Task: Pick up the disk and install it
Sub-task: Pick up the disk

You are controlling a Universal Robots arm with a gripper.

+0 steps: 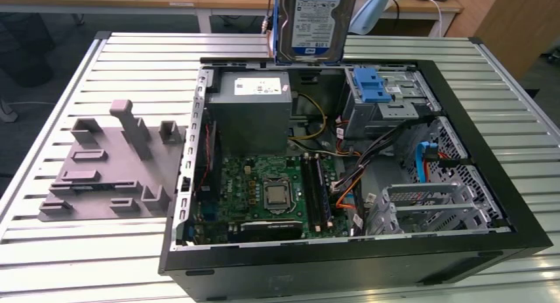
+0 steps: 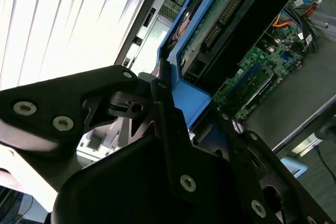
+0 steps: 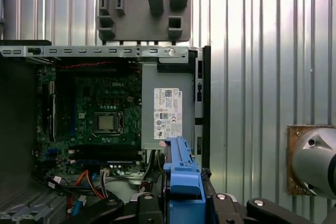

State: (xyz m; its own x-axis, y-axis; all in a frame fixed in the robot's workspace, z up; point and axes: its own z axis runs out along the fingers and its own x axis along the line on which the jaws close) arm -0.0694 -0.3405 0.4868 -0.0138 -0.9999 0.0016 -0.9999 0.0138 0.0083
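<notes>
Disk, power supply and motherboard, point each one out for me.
disk (image 1: 313, 21), exterior view, on its label.
power supply (image 1: 254, 122), exterior view, on its grey face.
motherboard (image 1: 235, 185), exterior view, on the green board.

Blue-railed disk (image 2: 223, 11) in pincer (image 2: 190, 109)

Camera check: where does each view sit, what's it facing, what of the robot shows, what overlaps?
Exterior view: off the arm, raised, angled down on the open computer case; the disk hangs upright above its far rim.
First wrist view: on the arm, straight down into the case; gripper clamps the disk.
Second wrist view: beside the gripper, along the disk toward the motherboard.
Shared: disk and motherboard in all three.
</notes>
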